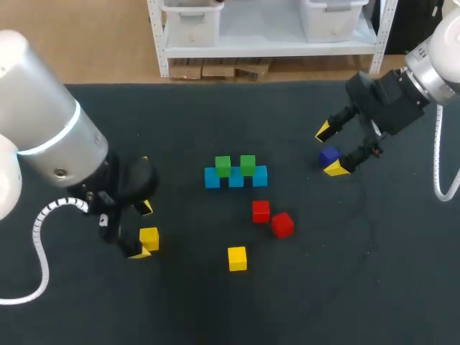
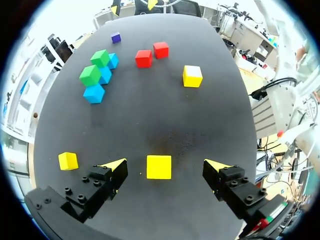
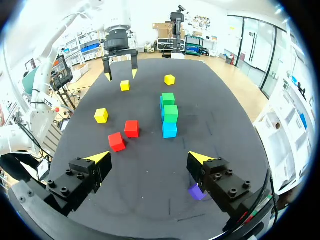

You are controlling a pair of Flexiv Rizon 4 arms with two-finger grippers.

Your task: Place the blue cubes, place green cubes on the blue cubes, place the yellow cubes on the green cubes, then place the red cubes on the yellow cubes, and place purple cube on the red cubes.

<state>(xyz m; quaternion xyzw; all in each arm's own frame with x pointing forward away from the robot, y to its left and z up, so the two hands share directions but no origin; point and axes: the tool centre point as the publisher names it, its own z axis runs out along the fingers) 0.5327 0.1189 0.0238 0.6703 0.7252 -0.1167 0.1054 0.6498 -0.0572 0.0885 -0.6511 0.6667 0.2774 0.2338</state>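
Note:
Three blue cubes [image 1: 236, 178] stand in a row mid-table, with two green cubes [image 1: 223, 166] on top. Two red cubes [image 1: 261, 211] lie in front of the row, and a yellow cube [image 1: 237, 258] lies nearer still. My left gripper [image 1: 144, 230] is open, its fingers on either side of a second yellow cube [image 2: 159, 166] without touching it. A third yellow cube [image 2: 68, 161] lies beside that gripper. My right gripper [image 3: 149, 159] is open over the purple cube [image 3: 196, 192], which sits close under one finger, partly hidden.
The dark table [image 1: 345, 287] has bare room at the front right and along the front edge. My left arm's grey body [image 1: 50, 136] covers the table's left part in the head view.

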